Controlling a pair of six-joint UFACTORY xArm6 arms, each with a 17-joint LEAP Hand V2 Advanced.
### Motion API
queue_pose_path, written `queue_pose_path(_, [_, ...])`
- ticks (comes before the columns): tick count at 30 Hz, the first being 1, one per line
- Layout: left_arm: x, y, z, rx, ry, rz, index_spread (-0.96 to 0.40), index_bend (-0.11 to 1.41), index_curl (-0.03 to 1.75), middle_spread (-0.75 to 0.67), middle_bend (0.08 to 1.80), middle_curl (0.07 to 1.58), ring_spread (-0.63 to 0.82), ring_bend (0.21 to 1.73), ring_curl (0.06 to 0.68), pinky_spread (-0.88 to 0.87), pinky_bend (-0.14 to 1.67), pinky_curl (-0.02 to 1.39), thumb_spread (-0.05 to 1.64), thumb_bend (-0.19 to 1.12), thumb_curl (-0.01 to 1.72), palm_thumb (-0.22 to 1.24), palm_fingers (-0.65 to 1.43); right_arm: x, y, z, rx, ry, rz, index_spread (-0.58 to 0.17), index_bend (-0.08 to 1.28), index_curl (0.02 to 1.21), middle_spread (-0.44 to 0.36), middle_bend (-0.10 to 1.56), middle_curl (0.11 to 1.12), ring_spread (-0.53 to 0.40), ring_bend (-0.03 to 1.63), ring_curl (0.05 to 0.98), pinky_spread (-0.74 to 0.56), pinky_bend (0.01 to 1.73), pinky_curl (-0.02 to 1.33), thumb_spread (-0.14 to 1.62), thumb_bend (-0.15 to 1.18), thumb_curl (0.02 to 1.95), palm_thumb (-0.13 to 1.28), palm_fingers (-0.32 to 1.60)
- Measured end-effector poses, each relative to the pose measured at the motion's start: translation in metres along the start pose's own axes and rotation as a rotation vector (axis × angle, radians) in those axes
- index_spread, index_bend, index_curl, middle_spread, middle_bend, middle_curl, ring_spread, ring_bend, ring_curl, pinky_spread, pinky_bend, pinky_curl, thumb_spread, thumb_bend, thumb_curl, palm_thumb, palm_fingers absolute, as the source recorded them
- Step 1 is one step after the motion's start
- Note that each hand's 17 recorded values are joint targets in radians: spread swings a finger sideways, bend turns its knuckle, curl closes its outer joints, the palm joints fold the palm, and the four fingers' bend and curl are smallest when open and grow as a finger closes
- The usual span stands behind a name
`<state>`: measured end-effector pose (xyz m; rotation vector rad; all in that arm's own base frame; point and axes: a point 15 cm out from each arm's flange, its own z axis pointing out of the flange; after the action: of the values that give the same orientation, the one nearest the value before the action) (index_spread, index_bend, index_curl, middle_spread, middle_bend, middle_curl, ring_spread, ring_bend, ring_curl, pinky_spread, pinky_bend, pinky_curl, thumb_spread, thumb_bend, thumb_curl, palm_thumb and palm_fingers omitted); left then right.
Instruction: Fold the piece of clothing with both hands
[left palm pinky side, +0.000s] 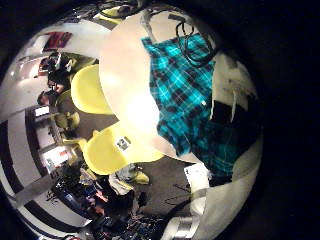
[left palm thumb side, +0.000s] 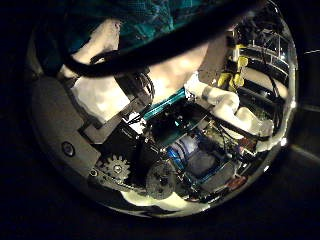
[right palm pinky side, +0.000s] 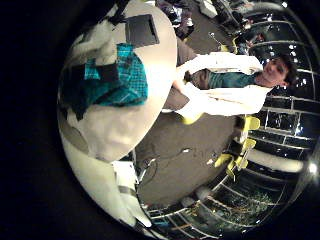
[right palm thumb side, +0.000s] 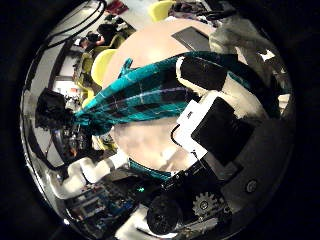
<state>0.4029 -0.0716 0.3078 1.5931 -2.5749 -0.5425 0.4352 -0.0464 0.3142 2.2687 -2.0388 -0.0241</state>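
Note:
The checked garment (right palm thumb side: 140, 100) is lifted over the round table (right palm thumb side: 160, 50) and stretched between both hands. In the right thumb side palm view my right hand (right palm thumb side: 210, 115) has its fingers (right palm thumb side: 195, 72) curled on one end of it. The left hand (right palm thumb side: 58, 112) grips the far end. In the left little finger side palm view the garment (left palm pinky side: 185, 100) hangs close beside my left hand's fingers (left palm pinky side: 237, 92), over the table (left palm pinky side: 125, 70). In the left thumb side palm view the garment (left palm thumb side: 150, 18) lies past my left hand (left palm thumb side: 130, 130). In the right little finger side palm view it (right palm pinky side: 105, 85) is at the fingers (right palm pinky side: 100, 50).
A flat dark device (right palm pinky side: 140, 30) lies on the table (right palm pinky side: 150, 95) past the garment; it also shows in the right thumb side palm view (right palm thumb side: 195, 40). Chairs (left palm pinky side: 90, 90) stand round the table's edge, one (left palm pinky side: 110, 150) nearer.

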Motion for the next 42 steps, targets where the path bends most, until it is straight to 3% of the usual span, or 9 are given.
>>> queue_pose_path(9, [-0.02,-0.117,0.028,0.068,-0.007,-0.042,-0.51,0.18,1.49,-0.68,0.82,1.16,-0.48,1.34,0.511,-0.66,1.07,0.72,1.17,-0.02,0.5,0.77,0.84,0.005,-0.061,0.074,-0.192,-0.024,0.029,-0.341,1.13,0.98,-0.189,1.35,0.96,-0.242,1.5,0.785,-0.14,1.57,0.67,1.19,-0.01,0.73,0.99,0.81])
queue_pose_path(16, [-0.028,-0.17,0.053,0.083,-0.007,-0.07,-0.5,0.18,1.48,-0.68,0.83,1.14,-0.49,1.3,0.507,-0.67,1.02,0.72,1.16,-0.02,0.48,0.74,0.79,0.021,-0.096,0.129,-0.268,-0.031,0.078,-0.338,1.13,0.99,-0.191,1.36,0.96,-0.245,1.5,0.803,-0.16,1.54,0.74,1.21,-0.02,0.73,0.94,0.76])
queue_pose_path(19, [-0.034,-0.184,0.059,0.119,-0.009,-0.089,-0.49,0.18,1.45,-0.67,0.8,1.12,-0.49,1.25,0.5,-0.67,0.99,0.72,1.15,-0.02,0.48,0.72,0.71,0.031,-0.108,0.135,-0.223,-0.029,0.111,-0.342,1.09,0.98,-0.197,1.36,0.94,-0.247,1.5,0.8,-0.17,1.52,0.76,1.23,-0.03,0.7,0.86,0.74])
queue_pose_path(22, [-0.036,-0.187,0.064,0.121,-0.002,-0.103,-0.47,0.14,1.37,-0.61,0.62,1.07,-0.48,1.21,0.504,-0.64,0.97,0.75,1.13,-0.04,0.46,0.64,0.37,0.049,-0.118,0.138,-0.172,-0.034,0.149,-0.353,0.9,0.93,-0.213,1.3,0.9,-0.24,1.5,0.771,-0.21,1.48,0.75,1.26,-0.02,0.67,0.82,0.66])
queue_pose_path(26, [-0.047,-0.193,0.054,0.177,0.019,-0.14,-0.37,0.12,1.19,-0.39,0.32,0.95,-0.35,1.15,0.483,-0.53,0.94,0.75,1.11,-0.05,0.41,0.5,0.03,0.066,-0.119,0.129,-0.139,-0.035,0.176,-0.362,0.43,0.77,-0.263,1.0,0.77,-0.261,1.49,0.715,-0.32,1.43,0.7,1.29,-0.03,0.61,0.72,0.15])
queue_pose_path(29, [-0.057,-0.197,0.024,0.279,0.053,-0.183,-0.28,0.13,1.06,-0.2,0.22,0.85,-0.21,1.07,0.44,-0.38,0.82,0.72,1.09,-0.06,0.38,0.41,-0.07,0.082,-0.117,0.102,-0.087,-0.042,0.204,-0.381,0.39,0.68,-0.25,0.8,0.67,-0.198,1.28,0.642,-0.16,1.25,0.65,1.28,-0.05,0.56,0.61,-0.13])
queue_pose_path(33, [-0.068,-0.185,-0.016,0.358,0.057,-0.207,-0.18,0.14,0.92,0.0,0.17,0.75,-0.07,0.98,0.4,-0.17,0.67,0.67,1.06,-0.05,0.34,0.32,-0.1,0.106,-0.105,0.061,-0.017,-0.057,0.225,-0.388,0.31,0.57,-0.144,0.58,0.55,-0.049,1.03,0.519,0.12,1.07,0.55,1.27,-0.06,0.48,0.45,-0.14])
queue_pose_path(36, [-0.072,-0.171,-0.042,0.393,0.048,-0.208,-0.12,0.14,0.81,0.11,0.17,0.67,0.01,0.93,0.374,-0.03,0.61,0.63,1.03,-0.04,0.33,0.28,-0.06,0.119,-0.098,0.037,0.024,-0.053,0.213,-0.385,0.27,0.52,-0.149,0.48,0.49,0.026,0.91,0.457,0.24,0.97,0.49,1.27,-0.04,0.44,0.39,-0.09])
queue_pose_path(42, [-0.04,-0.125,-0.008,0.248,0.088,-0.148,-0.06,0.15,0.67,0.19,0.17,0.57,0.12,0.85,0.336,0.16,0.53,0.57,1.02,-0.03,0.31,0.26,-0.04,0.138,-0.074,0.004,0.062,-0.044,0.173,-0.387,0.22,0.46,-0.132,0.44,0.44,0.066,0.81,0.391,0.34,0.81,0.4,1.27,-0.02,0.39,0.37,0.04])
